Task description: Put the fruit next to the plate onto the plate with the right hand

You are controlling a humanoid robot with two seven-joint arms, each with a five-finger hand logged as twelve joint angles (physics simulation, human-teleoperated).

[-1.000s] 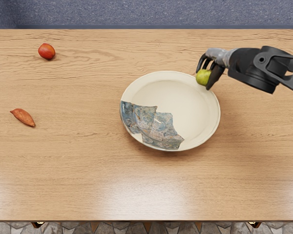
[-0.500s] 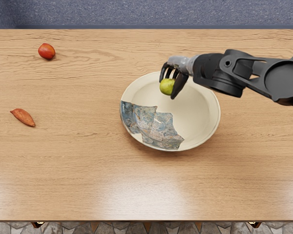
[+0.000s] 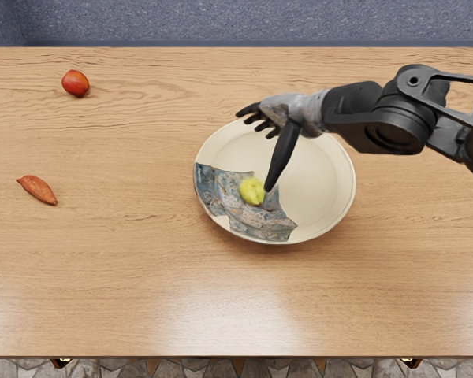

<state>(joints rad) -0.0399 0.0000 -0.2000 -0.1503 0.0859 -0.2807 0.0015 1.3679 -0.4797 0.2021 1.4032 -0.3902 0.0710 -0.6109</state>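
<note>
The green fruit [image 3: 251, 190] lies inside the plate [image 3: 343, 161], on the patterned patch [image 3: 256, 214] at the plate's near-left side. The right hand [image 3: 280, 118] hangs over the plate's far rim with its fingers [image 3: 254, 115] spread wide and nothing in its hold. One long dark digit points down, its tip just beside the fruit; I cannot tell whether they touch. Well to the left of the plate, a red fruit [image 3: 75, 82] and an orange root [image 3: 37, 189] sit on the table [image 3: 142, 268].

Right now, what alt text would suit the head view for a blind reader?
A yellow-green fruit lies in the plate on a wooden table, with the right hand open over the plate. A red fruit and an orange object lie far left.
</note>
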